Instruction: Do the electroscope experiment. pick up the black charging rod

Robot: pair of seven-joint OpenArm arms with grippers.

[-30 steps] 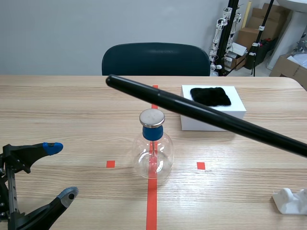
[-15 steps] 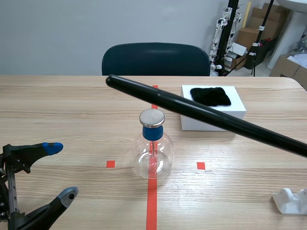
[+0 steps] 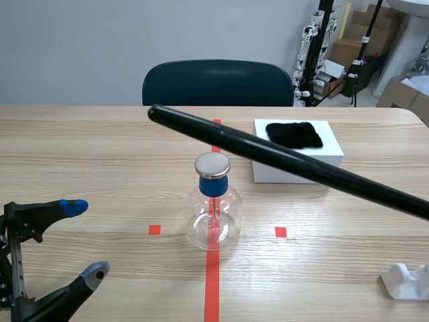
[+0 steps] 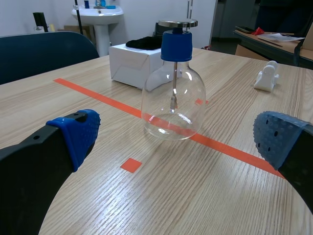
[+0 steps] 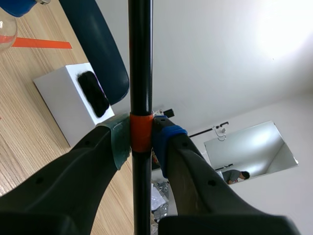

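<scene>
Nearest the robot, the left gripper [image 3: 86,239] is hanging low over the near left part of the table [image 3: 100,147]. Its claw is spread wide and is grasping nothing. In the left wrist view its two blue dotted pads [image 4: 78,134] are standing far apart, with bare wood between them and touching no object. At the near right corner a small white plastic piece [image 3: 405,280] is lying on the wood.

Ahead of the left gripper, a clear glass flask [image 3: 213,215] is standing upright on the red tape line [image 3: 212,282]. It is wearing a blue stopper [image 3: 214,186] topped with a flat metal disc [image 3: 212,164].

The right gripper [image 5: 141,142] is clenching the black rod [image 3: 288,159]. Its grey-green and blue pads are pressing on either side of an orange band [image 5: 141,132] around the shaft. The rod is hanging in the air, clear of the table. It is slanting up from the right edge of the scene view to a rounded tip left of the centre tape line. It is passing above and beyond the metal disc without touching it.

Beyond the flask and to the right, a white box [image 3: 268,173] is sitting on the table with a black cloth [image 3: 293,134] lying on its top. The rod is crossing in front of the box in the scene view. Past the table's far edge, a dark chair [image 3: 218,82] is standing.
</scene>
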